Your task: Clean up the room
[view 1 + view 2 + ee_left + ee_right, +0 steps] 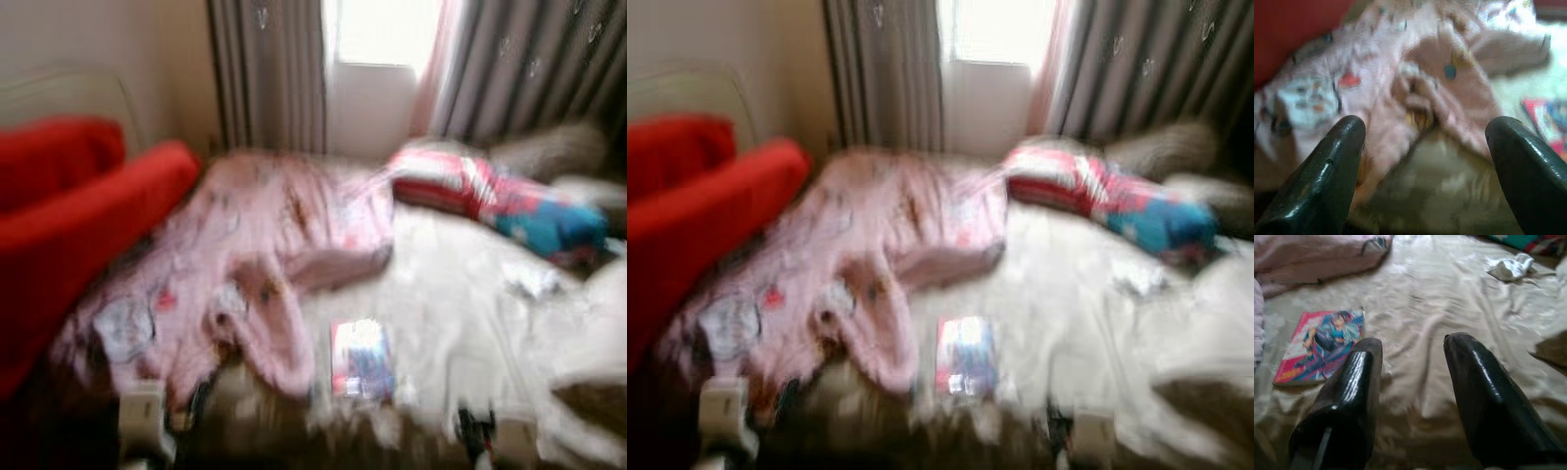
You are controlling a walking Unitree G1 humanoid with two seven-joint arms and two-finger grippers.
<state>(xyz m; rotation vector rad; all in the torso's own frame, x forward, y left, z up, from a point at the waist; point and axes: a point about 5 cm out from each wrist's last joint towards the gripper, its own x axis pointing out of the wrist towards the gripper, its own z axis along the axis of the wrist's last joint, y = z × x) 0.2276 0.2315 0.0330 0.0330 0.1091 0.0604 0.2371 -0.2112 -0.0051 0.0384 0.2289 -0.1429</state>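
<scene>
You face a bed (451, 294) covered by a pale sheet, and the head views are blurred. A pink patterned blanket (245, 245) lies crumpled across the bed's left part, one fold trailing toward the near edge. Just beside that fold, on the bare sheet near the near edge, lies a comic book (1320, 352) with a red-bordered cover, flat and face up. Beyond the blanket, toward the window (382, 29), a red, white and blue bundle of bedding (500, 201) rests at the far right of the bed. Large red cushions lie at the bed's left side. A small crumpled white cloth (1511, 267) lies on the sheet, well apart from the comic book. Your left hand (1425, 134) hovers over the blanket's near fold, fingers (1327, 171) spread apart and empty. Your right hand (1413, 352) hovers above the sheet just beside the comic book, fingers apart, gripping nothing.
</scene>
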